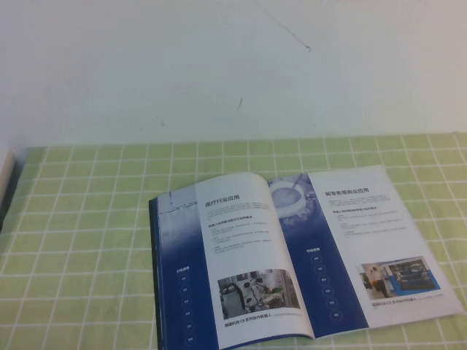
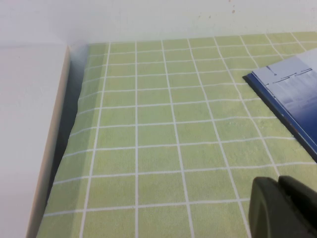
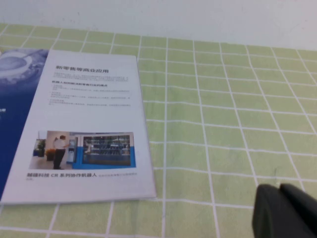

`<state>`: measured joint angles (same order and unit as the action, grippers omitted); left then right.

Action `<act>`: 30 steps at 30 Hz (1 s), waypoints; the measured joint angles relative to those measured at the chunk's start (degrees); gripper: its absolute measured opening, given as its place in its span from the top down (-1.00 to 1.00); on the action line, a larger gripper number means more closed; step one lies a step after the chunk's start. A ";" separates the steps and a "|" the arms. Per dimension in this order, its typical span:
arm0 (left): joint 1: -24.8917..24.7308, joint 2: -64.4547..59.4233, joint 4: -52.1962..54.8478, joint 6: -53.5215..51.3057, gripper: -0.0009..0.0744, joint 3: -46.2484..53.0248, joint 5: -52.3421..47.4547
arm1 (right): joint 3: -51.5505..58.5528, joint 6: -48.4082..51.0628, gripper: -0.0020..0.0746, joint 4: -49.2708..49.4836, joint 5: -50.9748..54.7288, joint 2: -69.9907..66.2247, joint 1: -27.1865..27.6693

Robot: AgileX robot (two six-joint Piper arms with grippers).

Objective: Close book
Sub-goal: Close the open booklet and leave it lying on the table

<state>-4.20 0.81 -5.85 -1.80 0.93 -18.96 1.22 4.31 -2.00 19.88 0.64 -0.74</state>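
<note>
The right gripper point(image 3: 287, 213) shows only as a dark tip at the edge of its wrist view, low over the cloth point(image 3: 223, 129). It holds nothing, and I cannot tell whether it is wide or narrow. The book point(image 3: 74, 124) lies just ahead of it and toward the robot's left. The book is open, and its right page lies flat with the free edge and near corner facing this gripper.

The left gripper point(image 2: 282, 210) is likewise a dark tip over bare cloth, empty, with its opening not readable. From it the book point(image 2: 292, 99) lies ahead and toward the robot's right. Its blue cover edge and one corner are in sight, apart from the tool. Out on its other side a white board point(image 2: 29, 139) borders the cloth.

Neither arm appears in the high view. There the book point(image 1: 292, 255) has its spine running away from the robot, slightly slanted, and its left pages bow upward. The right gripper looks the nearer to a free page edge. Closing the book would likely mean lifting that edge and swinging it leftward over the spine.
</note>
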 joint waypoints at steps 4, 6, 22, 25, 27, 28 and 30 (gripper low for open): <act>0.00 0.00 0.00 0.00 0.99 0.00 0.00 | 0.00 0.00 0.95 0.00 0.00 0.00 0.00; 0.00 0.00 0.00 0.00 0.99 0.00 0.00 | 0.00 0.00 0.95 0.00 0.00 0.00 0.00; 0.00 0.00 0.00 0.00 0.99 0.00 0.00 | 0.00 0.00 0.95 0.11 0.00 0.00 0.00; 0.00 0.00 0.00 0.00 0.99 0.00 0.00 | 0.00 0.00 0.95 0.11 0.00 0.00 0.00; 0.00 0.00 0.15 -0.40 0.99 0.00 0.00 | 0.00 0.00 0.95 0.11 0.00 0.00 0.00; 0.00 0.00 0.77 -1.20 0.99 0.00 0.00 | 0.00 0.00 0.95 0.11 0.00 0.00 0.00; 0.00 0.00 2.22 -2.68 0.99 0.00 0.00 | 0.00 0.00 0.95 0.11 0.00 0.00 0.00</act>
<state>-4.20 0.81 -3.63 -4.48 0.93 -18.96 1.22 4.31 -1.89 19.88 0.64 -0.74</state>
